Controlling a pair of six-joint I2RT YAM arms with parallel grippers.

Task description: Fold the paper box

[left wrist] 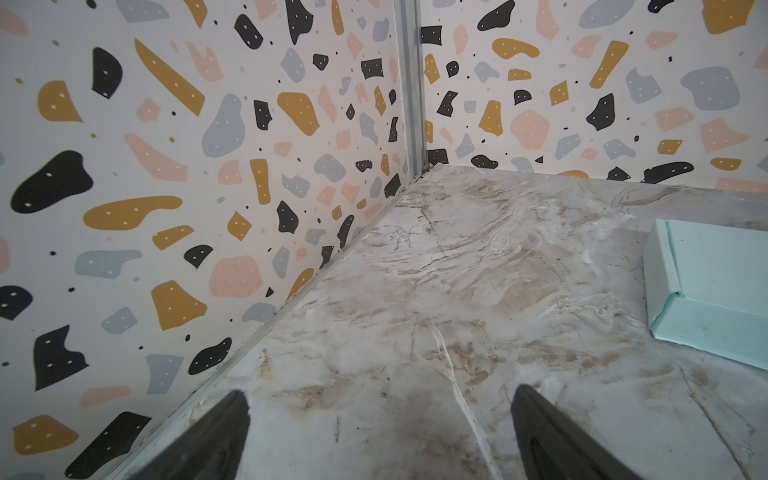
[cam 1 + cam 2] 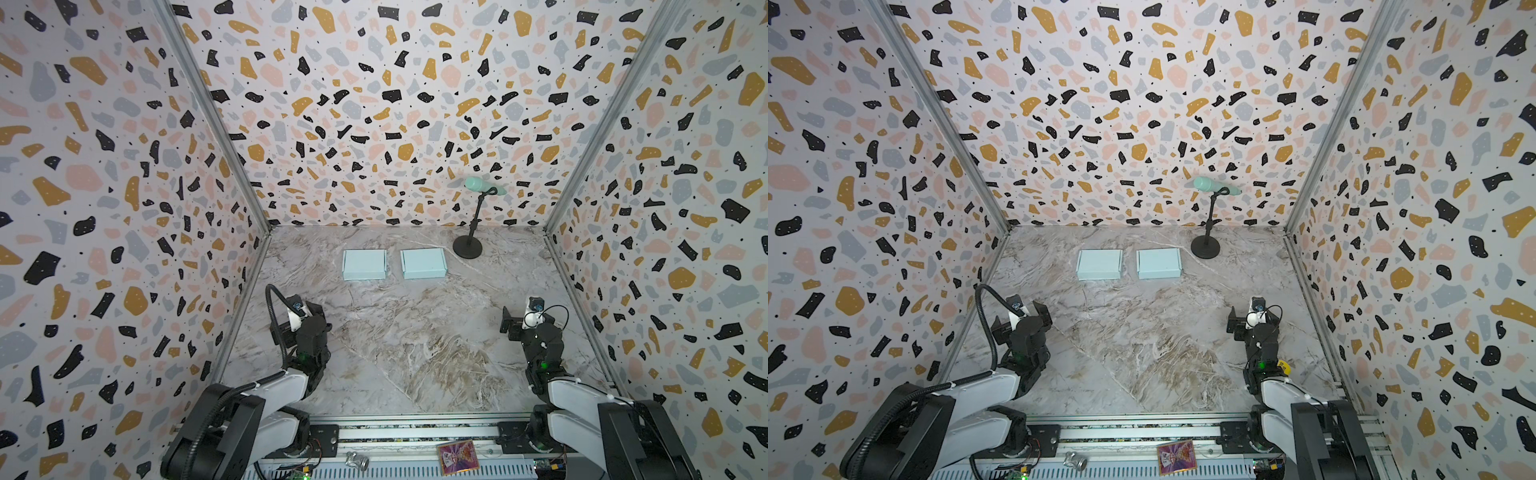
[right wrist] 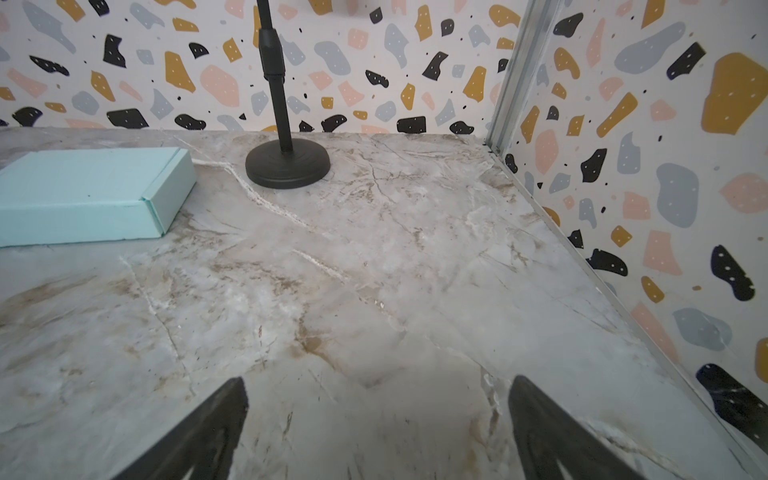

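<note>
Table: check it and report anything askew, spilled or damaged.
Only a small thing: the right box, by the microphone stand, sits slightly turned, not square with the left box. Both are closed, flat and apart; the stand is upright. Nothing spilled or damaged.

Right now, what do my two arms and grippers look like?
Both arms have white shells over black joints, each with a small green light. The left arm carries a thick black ribbed hose; the right arm has a thin black cable loop and a yellow sticker. The left gripper and right gripper have black, tapered fingers.
</note>
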